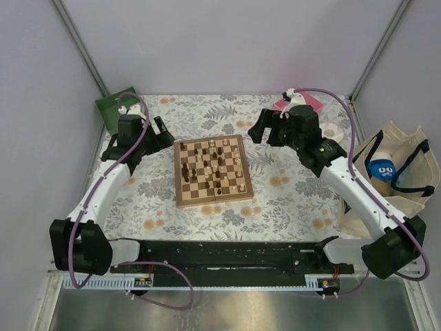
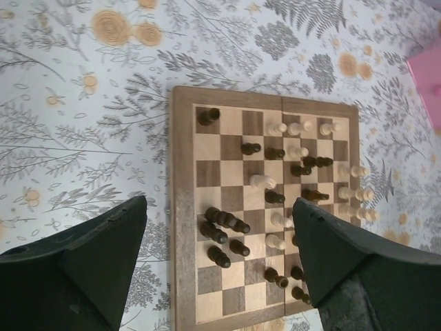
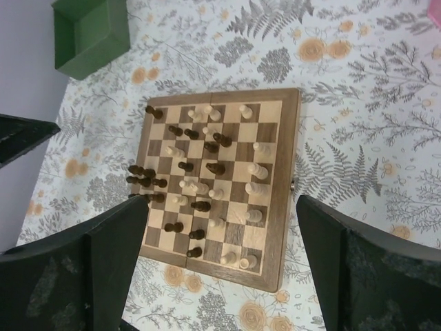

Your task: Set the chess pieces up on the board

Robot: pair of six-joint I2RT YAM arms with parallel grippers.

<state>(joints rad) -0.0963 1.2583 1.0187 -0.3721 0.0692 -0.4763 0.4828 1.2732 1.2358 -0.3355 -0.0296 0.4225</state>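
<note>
Floral-patterned cloth covers the counter [image 1: 289, 196], closed in by pale grey walls; at its near edge a black mounting rail [image 1: 227, 255] carries both arm bases.

Past the rail, near the middle of the counter, lies the square wooden chessboard with tan and dark brown checks [image 1: 213, 201]. It sits flat, slightly skewed to the counter edge. The small turned wooden chess pieces, dark brown and pale cream [image 1: 210, 165], stand scattered over its squares with the two colours mixed; a few seem to lie on their sides, though they are too small to be sure.

The left hand [image 1: 164, 133] hangs just off the board's far left corner with its fingers spread wide and nothing between them; its wrist view looks down on the board framed between the two black fingers. The right hand [image 1: 264, 129] hangs off the far right corner, a little apart from the board, also fully open and holding nothing. Neither hand touches a piece, and nothing stands between either hand and the board.

To the right a cream canvas tote bag [image 1: 406, 155] sits at the counter's edge with a blue object [image 1: 381, 171] inside; at the far left corner is a green box [image 1: 114, 107]; at the far right, behind the right arm, a pink box [image 1: 310, 102].
</note>
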